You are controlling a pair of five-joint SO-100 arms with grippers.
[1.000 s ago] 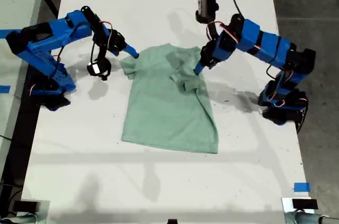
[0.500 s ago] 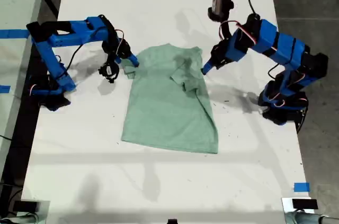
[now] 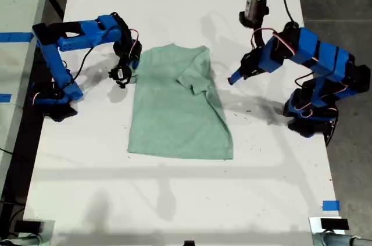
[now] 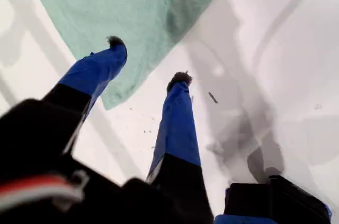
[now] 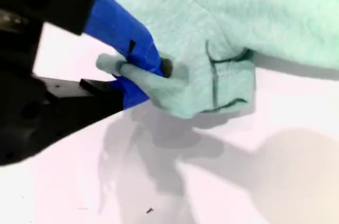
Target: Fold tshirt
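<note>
The pale mint-green tshirt (image 3: pixel 174 112) lies flat in the middle of the white table, one sleeve folded in over its chest. My second gripper (image 3: pixel 132 67) is at the shirt's edge on the exterior view's left. In the second wrist view that gripper (image 5: pixel 161 69) is shut on the bunched sleeve of the tshirt (image 5: pixel 254 12). My first gripper (image 3: pixel 233 78) hangs over bare table on the exterior view's right, a short way off the shirt. Its fingers stand open (image 4: pixel 148 60) with nothing between them, beside the tshirt (image 4: pixel 132 1).
The arm bases (image 3: pixel 55 100) (image 3: pixel 311 121) stand at the table's two sides in the exterior view. A strip of blue tape (image 3: pixel 330 205) lies near the table's front corner on the exterior view's right. Grey floor borders the table edge beyond it.
My first gripper has drawn back from the folded sleeve toward the exterior view's right. My second gripper has closed in on the other sleeve, and the shirt has slid slightly toward the exterior view's left.
</note>
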